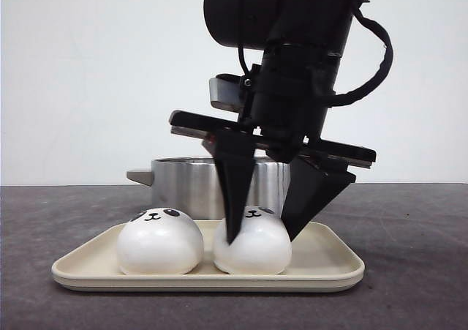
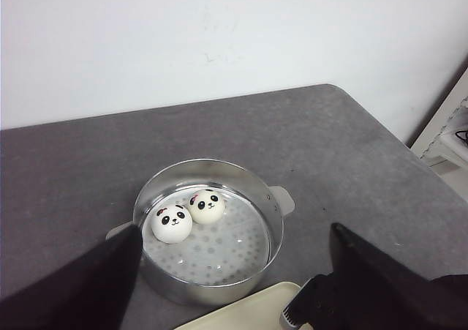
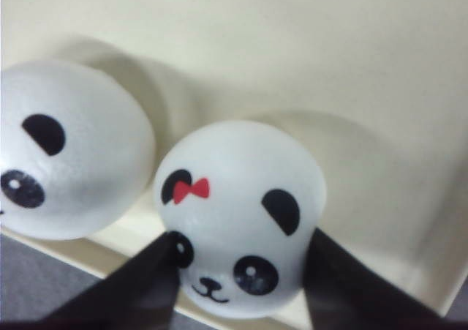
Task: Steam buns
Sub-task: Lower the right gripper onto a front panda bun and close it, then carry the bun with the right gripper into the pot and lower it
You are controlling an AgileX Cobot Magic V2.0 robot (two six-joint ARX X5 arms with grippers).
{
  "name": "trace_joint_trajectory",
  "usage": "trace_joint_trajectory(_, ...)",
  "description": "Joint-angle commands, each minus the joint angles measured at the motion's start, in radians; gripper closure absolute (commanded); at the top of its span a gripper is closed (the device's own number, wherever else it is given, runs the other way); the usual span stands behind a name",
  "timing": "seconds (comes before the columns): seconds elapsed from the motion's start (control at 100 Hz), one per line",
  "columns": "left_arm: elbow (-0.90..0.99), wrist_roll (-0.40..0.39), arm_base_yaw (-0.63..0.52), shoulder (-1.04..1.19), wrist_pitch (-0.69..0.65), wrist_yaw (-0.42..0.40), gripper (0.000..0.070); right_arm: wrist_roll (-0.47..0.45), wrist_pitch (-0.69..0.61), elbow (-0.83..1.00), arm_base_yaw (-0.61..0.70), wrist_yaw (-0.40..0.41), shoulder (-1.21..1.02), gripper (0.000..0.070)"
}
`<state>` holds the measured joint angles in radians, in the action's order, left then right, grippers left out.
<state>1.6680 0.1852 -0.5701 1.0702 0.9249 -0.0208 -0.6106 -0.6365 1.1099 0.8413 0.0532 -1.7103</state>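
The right gripper point(image 1: 265, 236) has its jaws around the bow bun point(image 3: 238, 216) on the tray point(image 1: 322, 268), touching both sides, to carry it into the steamer point(image 2: 208, 231); left gripper point(image 2: 234, 286) stands open

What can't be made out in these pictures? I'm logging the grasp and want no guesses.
- Front view: the right pincer straddles the bow bun; the fingers hide whether they touch it.
- Front view: the arm covers much of the pot, and its wall hides the inside.
- Left wrist view: the left pincer is open, its fingers cut off by the edge.
- Right wrist view: the other tray bun is cut off.
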Motion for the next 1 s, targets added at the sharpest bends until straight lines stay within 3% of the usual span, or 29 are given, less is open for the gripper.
trace_joint_trajectory(0.0, 0.021, -0.016, -0.008, 0.008, -0.006, 0.002, 0.0228, 0.008, 0.002, 0.016, 0.006, -0.002, -0.016, 0.07)
trace_joint_trajectory(0.2, 0.021, -0.022, -0.008, 0.008, -0.005, 0.002, 0.0228, 0.046, 0.026, 0.019, 0.006, -0.002, -0.009, 0.0694)
trace_joint_trajectory(0.41, 0.021, -0.028, -0.008, 0.008, -0.004, 0.002, 0.0228, 0.07, 0.023, 0.114, 0.025, -0.003, 0.175, 0.0694)
trace_joint_trajectory(0.6, 0.021, -0.028, -0.008, 0.008, -0.022, 0.002, 0.0228, 0.182, 0.022, 0.31, -0.01, -0.144, 0.244, 0.0695)
trace_joint_trajectory(0.9, 0.021, -0.042, -0.008, 0.008, -0.073, 0.003, 0.0228, 0.256, -0.012, 0.543, -0.23, -0.018, 0.047, 0.0695)
trace_joint_trajectory(0.99, 0.021, -0.042, -0.008, 0.009, -0.073, 0.003, 0.0228, 0.261, -0.014, 0.561, -0.269, -0.016, -0.033, 0.0695)
